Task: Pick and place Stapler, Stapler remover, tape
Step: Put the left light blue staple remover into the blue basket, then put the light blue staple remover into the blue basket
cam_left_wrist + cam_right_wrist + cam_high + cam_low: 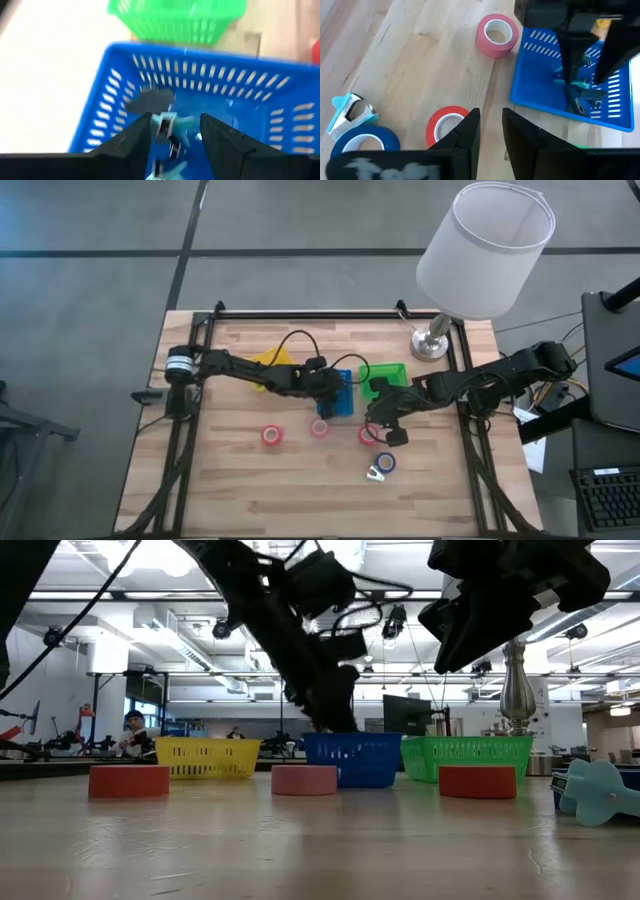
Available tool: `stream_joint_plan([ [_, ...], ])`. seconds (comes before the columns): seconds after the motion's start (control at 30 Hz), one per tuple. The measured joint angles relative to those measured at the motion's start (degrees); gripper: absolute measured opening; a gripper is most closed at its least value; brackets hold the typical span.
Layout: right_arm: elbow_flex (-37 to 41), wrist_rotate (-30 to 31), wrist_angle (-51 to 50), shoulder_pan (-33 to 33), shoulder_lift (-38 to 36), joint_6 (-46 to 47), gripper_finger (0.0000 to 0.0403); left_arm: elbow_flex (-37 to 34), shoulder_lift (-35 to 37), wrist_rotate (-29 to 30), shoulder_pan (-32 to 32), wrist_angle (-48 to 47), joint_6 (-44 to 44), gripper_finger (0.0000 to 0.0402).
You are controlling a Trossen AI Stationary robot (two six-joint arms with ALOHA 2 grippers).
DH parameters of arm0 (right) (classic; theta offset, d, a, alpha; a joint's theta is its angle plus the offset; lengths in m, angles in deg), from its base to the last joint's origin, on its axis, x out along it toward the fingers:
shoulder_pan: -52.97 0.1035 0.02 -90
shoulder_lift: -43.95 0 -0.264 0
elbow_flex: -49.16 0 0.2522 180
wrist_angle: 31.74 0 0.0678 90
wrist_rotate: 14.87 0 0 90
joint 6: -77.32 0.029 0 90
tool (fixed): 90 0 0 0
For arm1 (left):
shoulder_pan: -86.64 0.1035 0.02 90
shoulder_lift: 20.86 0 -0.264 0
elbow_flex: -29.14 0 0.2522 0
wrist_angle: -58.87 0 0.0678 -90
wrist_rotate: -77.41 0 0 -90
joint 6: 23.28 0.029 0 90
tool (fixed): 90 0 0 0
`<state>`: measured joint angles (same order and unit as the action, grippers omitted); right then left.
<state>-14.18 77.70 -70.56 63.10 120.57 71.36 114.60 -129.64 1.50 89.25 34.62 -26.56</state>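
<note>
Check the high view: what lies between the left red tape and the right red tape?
The pink tape lies between the left red tape and the right red tape, as the high view shows; the low view agrees.

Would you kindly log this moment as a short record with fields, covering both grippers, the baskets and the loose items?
left gripper: open over the blue basket
item under left gripper: light-blue staple remover in the blue basket, between the fingers
right gripper: narrow gap, holding nothing, above a red tape roll
other baskets: green basket, yellow basket
tape on table: second red roll, pink roll, blue roll
second staple remover: on the table beside the blue roll
</note>
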Motion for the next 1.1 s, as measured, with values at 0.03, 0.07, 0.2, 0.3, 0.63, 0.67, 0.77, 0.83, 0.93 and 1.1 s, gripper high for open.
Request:
stream_joint_plan([
  [0.03, 0.0, 0.0, 0.04, 0.0, 0.0, 0.0, 0.0081, 0.31, 0.42, 0.06, -0.1, 0.04, 0.23, 0.0176],
  [0.07, 0.0, 0.0, 0.04, 0.0, 0.0, 0.0, 0.0082, 0.49, 0.93, 0.06, -0.28, -0.05, 0.27, 0.0178],
  [0.2, 0.0, -0.02, 0.0, 0.0, 0.0, 0.77, 0.0084, 1.73, 3.1, 0.08, -1.28, -0.06, 0.21, 0.0179],
  [0.3, 0.0, -0.01, -0.09, 0.0, 0.0, 2.08, 0.0081, 2.34, 4.92, 0.11, -2.68, 0.19, 0.19, 0.0176],
  [0.63, 0.0, -0.15, -0.15, 0.0, 0.0, 4.19, 0.0075, 2.16, 6.45, -0.1, -9.59, -0.86, -0.14, 0.0172],
  [0.67, 0.0, -0.19, -0.15, 0.0, 0.0, 5.52, 0.0076, 2.16, 6.36, -0.1, -10.24, -0.86, -0.14, 0.0172],
  [0.77, 0.1, -1.22, -0.11, 0.1, 0.0, 9.92, 0.008, 2.14, 6.09, 0.61, -11.7, -1.54, -0.15, 0.0169],
  [0.83, 0.3, -3.63, 0.02, 0.4, 0.0, 11.51, 0.0082, 2.14, 6.25, 3.74, -12.09, -2.91, 0.04, 0.0165],
  [0.93, 1.01, -4.35, 0.75, 1.96, 0.0, 14.73, 0.0079, 2.35, 7.19, 9.27, -12.2, -6.71, 0.16, 0.0159],
  [1.1, 4.46, -3.87, 6.53, 6.93, 0.18, 25.17, 0.0076, 2.52, 9.71, 11.41, -12.09, -11.52, 0.34, 0.0146],
])
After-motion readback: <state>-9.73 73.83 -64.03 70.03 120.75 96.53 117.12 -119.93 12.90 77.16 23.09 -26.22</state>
